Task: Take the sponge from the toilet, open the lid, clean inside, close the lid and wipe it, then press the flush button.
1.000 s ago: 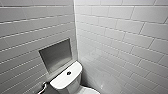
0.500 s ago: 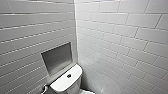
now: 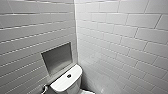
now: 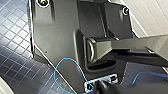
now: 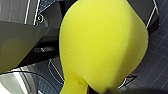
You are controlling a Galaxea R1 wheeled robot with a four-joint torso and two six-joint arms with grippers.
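**Right wrist view.** The sponge point(image 5: 102, 45) hangs just in front of your right wrist camera, bright yellow and rounded. It narrows toward the right gripper point(image 5: 97, 90), whose jaws are clamped on that narrow end. The sponge is clear of the floor point(image 5: 155, 65), a mosaic of small dark blue tiles that shows beyond it.

**Left wrist view.** The left gripper point(image 4: 106, 88) appears as a dark shape at the picture's edge, and you cannot tell whether its jaws stand apart or together. A thin blue cable point(image 4: 62, 67) loops across the robot's dark plate. The same dark blue floor lies beyond the plate, and pale wall tiles meet it at one corner.

**Head view, near part.** You look down into a tiled corner. The white tank top point(image 3: 62, 83) sits low in the picture, flat and rectangular with rounded corners, its long side set against the left wall point(image 3: 30, 30). The flush button point(image 3: 69, 75), small, dark and round, lies in the middle of the tank top. A small chrome fitting point(image 3: 45, 88) shows just beside the tank, on its left, close to the wall.

**Head view, far part.** A rectangular niche point(image 3: 57, 58) is sunk into the left wall directly above the tank, its inside grey. The left wall and the right wall point(image 3: 120, 37), both of long white tiles in staggered rows, meet in a vertical corner line behind the tank.
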